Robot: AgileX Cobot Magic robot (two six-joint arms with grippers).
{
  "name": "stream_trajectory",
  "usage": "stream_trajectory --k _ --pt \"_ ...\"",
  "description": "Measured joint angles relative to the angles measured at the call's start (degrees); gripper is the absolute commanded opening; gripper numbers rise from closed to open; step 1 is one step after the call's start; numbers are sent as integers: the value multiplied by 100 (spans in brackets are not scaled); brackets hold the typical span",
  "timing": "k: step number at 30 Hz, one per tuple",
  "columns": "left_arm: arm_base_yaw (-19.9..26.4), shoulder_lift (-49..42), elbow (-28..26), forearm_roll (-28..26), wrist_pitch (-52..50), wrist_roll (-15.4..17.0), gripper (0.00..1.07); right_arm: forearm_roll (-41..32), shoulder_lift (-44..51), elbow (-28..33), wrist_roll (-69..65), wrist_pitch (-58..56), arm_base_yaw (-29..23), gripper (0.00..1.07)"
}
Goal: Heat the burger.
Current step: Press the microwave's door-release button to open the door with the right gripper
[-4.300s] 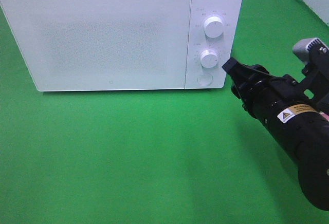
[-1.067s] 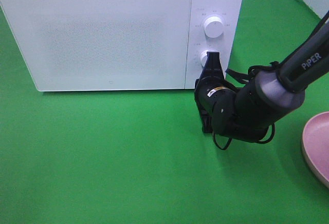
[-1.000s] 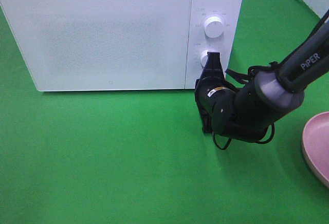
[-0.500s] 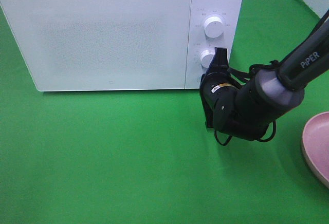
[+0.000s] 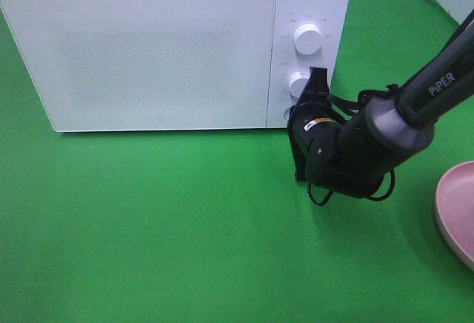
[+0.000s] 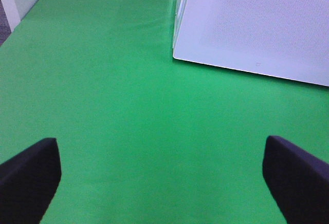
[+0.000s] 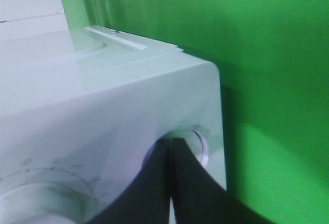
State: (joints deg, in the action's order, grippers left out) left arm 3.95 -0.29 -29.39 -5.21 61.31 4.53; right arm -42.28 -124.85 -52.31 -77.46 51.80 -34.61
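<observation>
The burger is out of view in every frame. A white microwave [image 5: 170,49] stands at the back with its door closed. My right gripper [image 5: 318,76] is shut with nothing in it, its tips up against the round button below the lower knob [image 5: 298,84]. In the right wrist view the closed fingertips [image 7: 170,144] touch a round control [image 7: 198,143] near the microwave's corner. My left gripper [image 6: 163,183] is open and empty over bare green cloth, with the microwave's front corner [image 6: 177,54] ahead of it.
The upper knob [image 5: 307,38] sits above the lower one. A round pink plate [image 5: 453,212] lies at the right edge, cut off by the frame. Green cloth [image 5: 148,227] covers the table in front of the microwave.
My right gripper has moved left and down, to the round button below the lower knob. The left gripper stays as it was.
</observation>
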Motion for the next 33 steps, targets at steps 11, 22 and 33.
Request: stream_trajectory --k 11,22,33 --pt "0 0 0 0 0 0 100 57 -80 -46 -52 23 0 0" --pt "0 0 0 0 0 0 100 34 -115 -40 -46 315 23 0" --pt "0 0 0 0 0 0 100 -206 -327 -384 69 241 29 0"
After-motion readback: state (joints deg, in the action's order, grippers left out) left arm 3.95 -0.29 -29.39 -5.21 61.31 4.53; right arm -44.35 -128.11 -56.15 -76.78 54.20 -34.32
